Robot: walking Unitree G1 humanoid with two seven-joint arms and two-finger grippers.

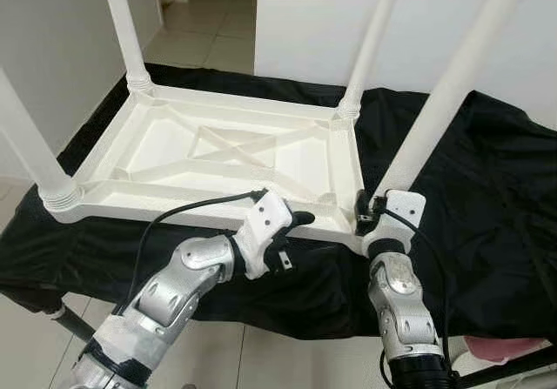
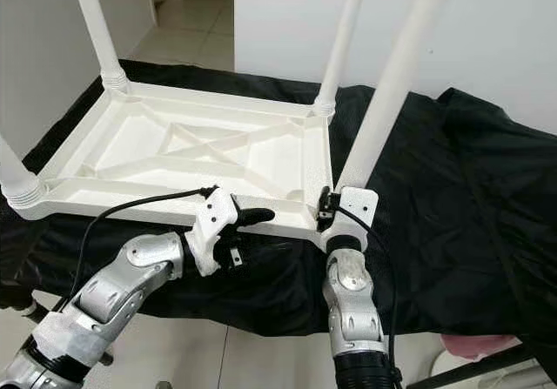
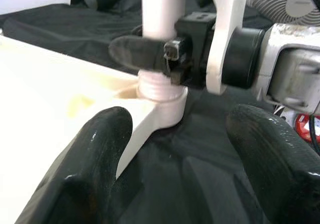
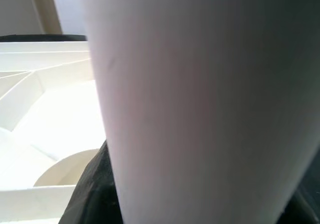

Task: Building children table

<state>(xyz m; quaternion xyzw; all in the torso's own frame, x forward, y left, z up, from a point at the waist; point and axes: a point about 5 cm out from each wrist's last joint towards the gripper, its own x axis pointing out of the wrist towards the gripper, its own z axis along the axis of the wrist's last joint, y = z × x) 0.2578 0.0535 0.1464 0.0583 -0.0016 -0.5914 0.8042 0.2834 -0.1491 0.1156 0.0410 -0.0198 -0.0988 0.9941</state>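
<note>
Left eye view: upturned white table (image 1: 218,150) on black cloth (image 1: 487,197) | right gripper (image 1: 370,208) pinching near-right leg (image 1: 444,93) at its socket | left gripper (image 3: 170,149) spread beside the rim | risk: leg cross-threads if tilted while turning.

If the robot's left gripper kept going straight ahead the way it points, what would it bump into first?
Probably the right gripper, clamped around the near-right table leg just above its socket. The open left gripper points along the tabletop's front edge toward that corner; depth is hard to judge.
</note>
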